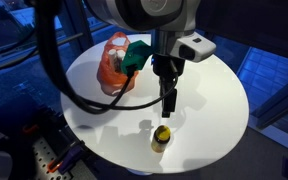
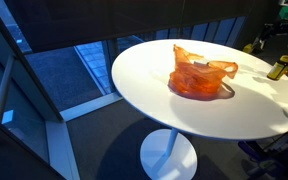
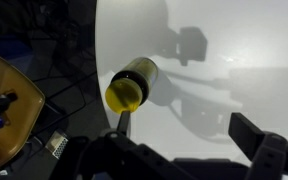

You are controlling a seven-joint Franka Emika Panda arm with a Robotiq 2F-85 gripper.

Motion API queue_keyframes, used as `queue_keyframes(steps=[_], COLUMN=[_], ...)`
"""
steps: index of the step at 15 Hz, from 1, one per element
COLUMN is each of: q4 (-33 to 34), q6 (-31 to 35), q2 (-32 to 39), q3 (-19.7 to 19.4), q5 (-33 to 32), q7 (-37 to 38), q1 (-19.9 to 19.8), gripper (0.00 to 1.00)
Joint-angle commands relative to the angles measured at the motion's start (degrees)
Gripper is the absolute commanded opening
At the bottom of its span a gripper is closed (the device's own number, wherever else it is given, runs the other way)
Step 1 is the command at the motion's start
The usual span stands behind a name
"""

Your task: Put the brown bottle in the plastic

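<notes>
The brown bottle (image 1: 160,138) with a yellow cap stands upright near the front edge of the round white table (image 1: 214,110). It also shows in an exterior view (image 2: 278,68) and in the wrist view (image 3: 134,82), seen from above. The orange plastic bag (image 1: 115,63) lies crumpled and open on the table, apart from the bottle; it also shows in an exterior view (image 2: 200,75). My gripper (image 1: 168,102) hangs above the table just behind the bottle. In the wrist view the gripper (image 3: 187,130) is open and empty, with the bottle's cap just beyond its left finger.
The table edge (image 3: 92,90) runs close beside the bottle, with dark floor and cables beyond. A black cable (image 1: 79,95) loops from the arm over the table near the bag. A green part (image 1: 137,54) sits on the arm.
</notes>
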Motion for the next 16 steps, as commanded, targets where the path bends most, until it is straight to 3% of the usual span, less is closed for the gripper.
queue_keyframes(steps=[1, 16], q4=[0.97, -1.28], q6=[0.84, 7.45], q2=[1.38, 5.21], q3=[-1.39, -3.76], q5=[-1.17, 2.54], q7=[1.8, -0.46], q1=[-0.77, -2.15], gripper=[1.0, 1.0])
